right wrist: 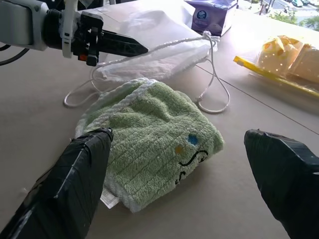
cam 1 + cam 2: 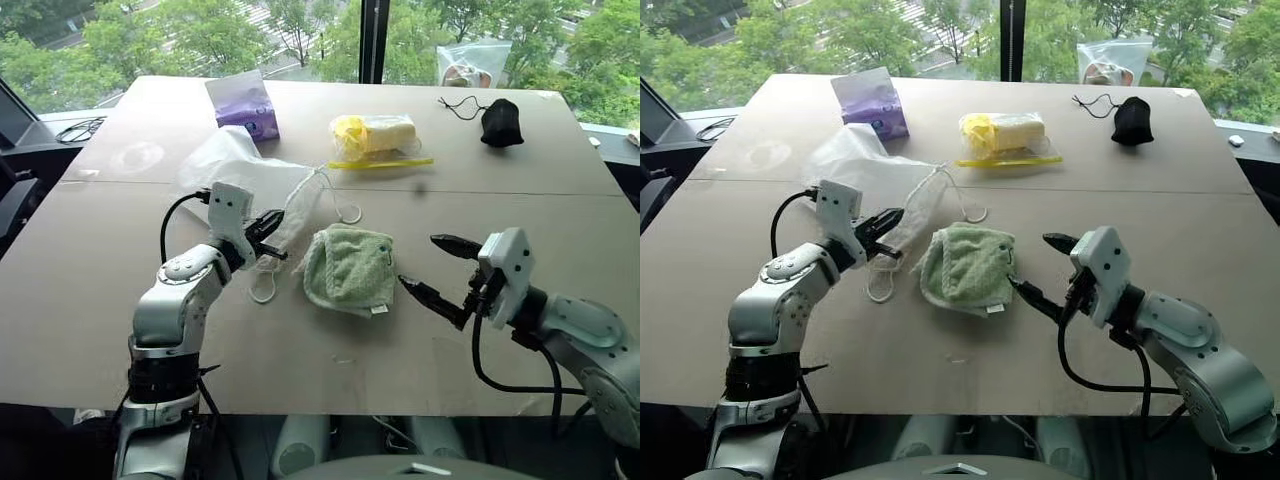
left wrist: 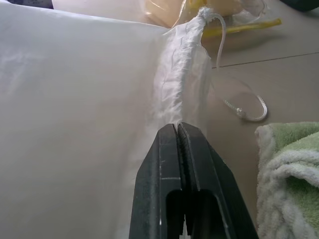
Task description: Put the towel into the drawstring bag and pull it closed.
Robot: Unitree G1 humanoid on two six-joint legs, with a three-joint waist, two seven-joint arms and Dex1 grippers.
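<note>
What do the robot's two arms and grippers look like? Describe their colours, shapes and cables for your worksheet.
Both arms have rounded, silver-grey metallic shells with black joints. Each ends in a boxy white wrist housing. The left gripper and the right gripper each carry two slim, pointed black fingers. A black cable loops out from each wrist housing back to the forearm.

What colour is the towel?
Pale green, the towel; the right wrist view shows it best.
</note>
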